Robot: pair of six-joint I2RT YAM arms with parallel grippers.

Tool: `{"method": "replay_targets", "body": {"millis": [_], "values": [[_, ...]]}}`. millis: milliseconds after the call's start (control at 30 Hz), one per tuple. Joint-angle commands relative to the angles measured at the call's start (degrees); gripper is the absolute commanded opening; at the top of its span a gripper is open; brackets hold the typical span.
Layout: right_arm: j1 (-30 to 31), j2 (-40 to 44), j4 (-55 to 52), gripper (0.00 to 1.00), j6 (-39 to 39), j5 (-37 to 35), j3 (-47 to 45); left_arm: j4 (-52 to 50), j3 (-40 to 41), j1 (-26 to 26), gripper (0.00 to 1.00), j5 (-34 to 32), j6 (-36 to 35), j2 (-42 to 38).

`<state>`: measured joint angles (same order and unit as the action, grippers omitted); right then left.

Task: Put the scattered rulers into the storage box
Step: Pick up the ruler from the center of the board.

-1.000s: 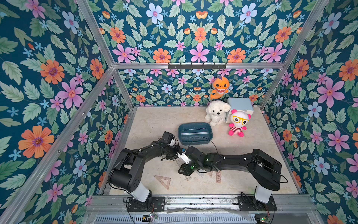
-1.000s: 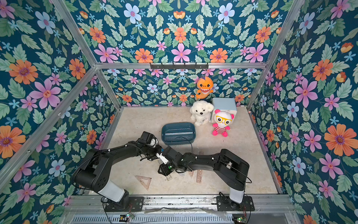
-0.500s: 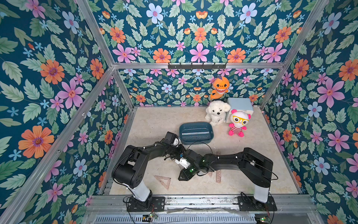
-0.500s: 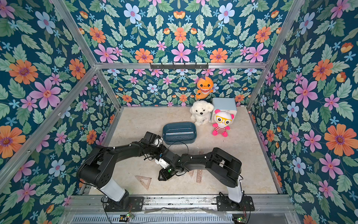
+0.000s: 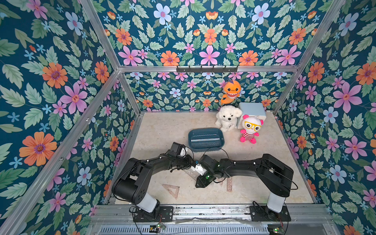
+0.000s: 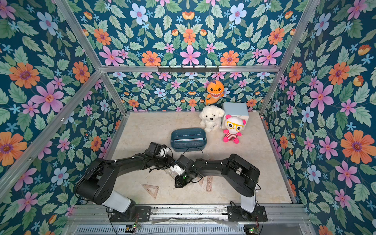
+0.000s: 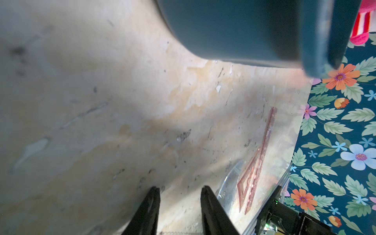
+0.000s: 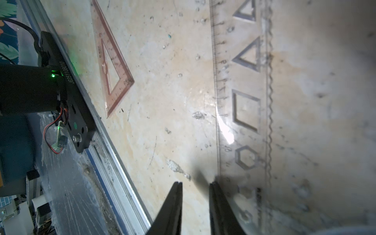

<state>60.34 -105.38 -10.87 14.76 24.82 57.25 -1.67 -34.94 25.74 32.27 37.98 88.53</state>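
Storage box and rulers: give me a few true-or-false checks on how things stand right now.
1. The storage box already holds rulers. True.
2. The triangle ruler at the front lies in the box. False: it lies flat on the table, apart from the box.
3. The left gripper grips a ruler. False: its jaws stand open with nothing between them.
4. The right gripper is open, beside a clear stencil ruler. True.
5. The white dog toy sits in the box. False: it sits behind it.
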Motion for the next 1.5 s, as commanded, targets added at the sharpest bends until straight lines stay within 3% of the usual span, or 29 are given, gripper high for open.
{"method": "replay_targets", "body": {"millis": [0, 867, 1200, 1467], "values": [[-1.6, -0.5, -4.6, 0.27, -1.1, -9.0, -0.7, -12.6, 2.1, 0.1, 0.40, -5.1, 0.0, -1.2], [-7.5, -7.6, 2.7, 0.24, -2.9, -10.2, 5.8, -15.4, 6.8, 2.8, 0.40, -4.9, 3.7, -6.8], [-8.6, -6.3, 8.0, 0.24, 1.3, -7.4, 4.5, -14.0, 7.1, 3.8, 0.33, -1.7, 3.9, -7.6], [-9.1, -0.4, 13.9, 0.23, 6.7, -5.1, 0.4, -16.9, 4.9, 3.9, 0.31, -7.6, 3.7, -10.2]]}}
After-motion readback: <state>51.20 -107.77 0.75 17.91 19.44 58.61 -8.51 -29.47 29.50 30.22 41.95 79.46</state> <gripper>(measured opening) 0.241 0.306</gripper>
